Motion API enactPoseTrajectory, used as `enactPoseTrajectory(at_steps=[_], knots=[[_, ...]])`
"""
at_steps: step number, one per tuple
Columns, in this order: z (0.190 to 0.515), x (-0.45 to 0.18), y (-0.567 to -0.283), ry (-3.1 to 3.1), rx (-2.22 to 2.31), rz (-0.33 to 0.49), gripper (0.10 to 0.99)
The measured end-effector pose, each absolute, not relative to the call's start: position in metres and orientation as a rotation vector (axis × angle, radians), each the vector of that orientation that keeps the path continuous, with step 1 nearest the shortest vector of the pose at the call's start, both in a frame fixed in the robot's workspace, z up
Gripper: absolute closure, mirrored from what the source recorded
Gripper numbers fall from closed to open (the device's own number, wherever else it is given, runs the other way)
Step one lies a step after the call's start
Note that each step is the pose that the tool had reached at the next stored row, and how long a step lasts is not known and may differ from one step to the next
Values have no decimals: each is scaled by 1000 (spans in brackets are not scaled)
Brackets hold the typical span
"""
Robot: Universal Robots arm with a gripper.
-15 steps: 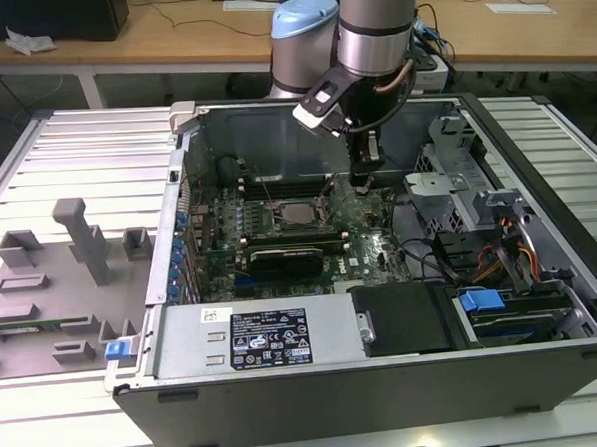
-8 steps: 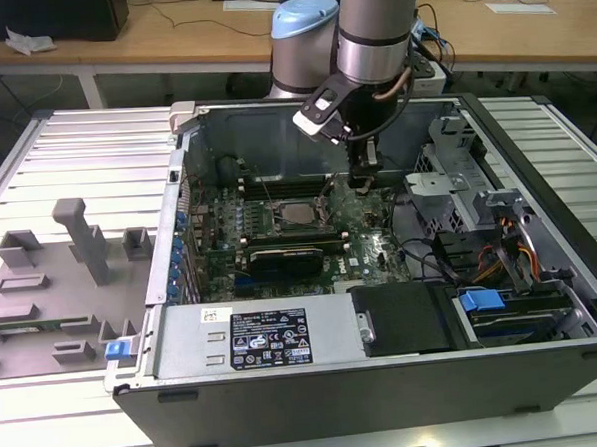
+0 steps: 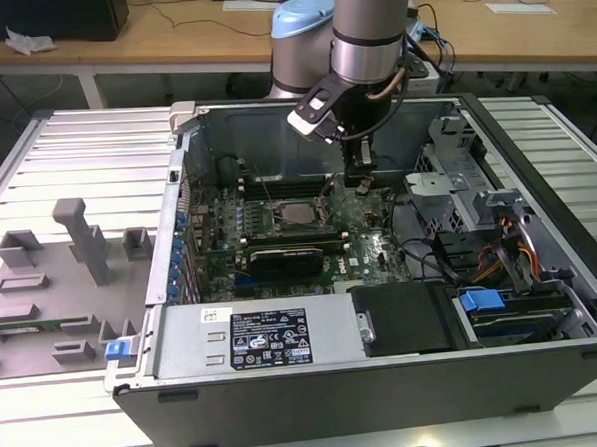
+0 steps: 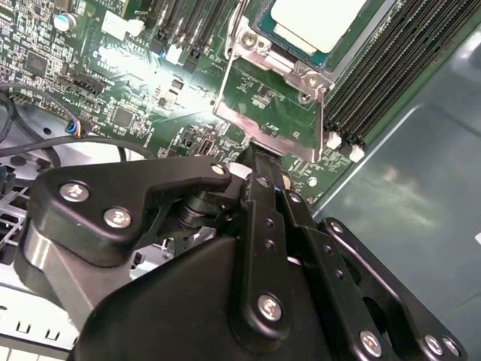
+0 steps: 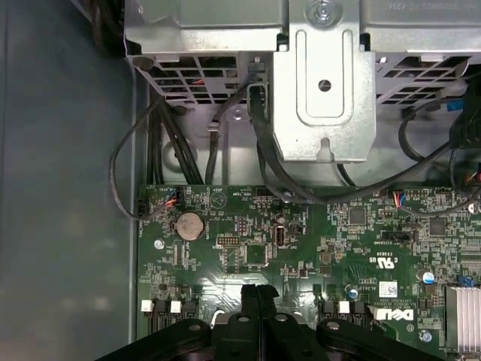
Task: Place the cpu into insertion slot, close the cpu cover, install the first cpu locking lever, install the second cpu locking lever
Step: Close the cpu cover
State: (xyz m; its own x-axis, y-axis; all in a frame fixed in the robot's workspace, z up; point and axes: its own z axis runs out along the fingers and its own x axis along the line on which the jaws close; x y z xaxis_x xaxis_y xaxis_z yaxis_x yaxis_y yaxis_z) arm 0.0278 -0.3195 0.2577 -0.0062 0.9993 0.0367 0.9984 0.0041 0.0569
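Fingers together on end effector, tip at free edge of cpu cover; whether pinching it, couldn't tell. Cover lay flipped open toward end effector; cpu sat beyond it, in insertion slot, mid-motherboard.

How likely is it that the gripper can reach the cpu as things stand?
Probably yes. The gripper hangs low over the board, just beside the socket. The cpu lies in the socket with its top showing, and only the open cpu cover stands between the two.
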Motion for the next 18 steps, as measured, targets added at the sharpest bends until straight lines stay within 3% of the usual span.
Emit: enactPoseTrajectory(at_steps=[18], knots=[[257, 5, -318, 2211, 2199, 92, 980]])
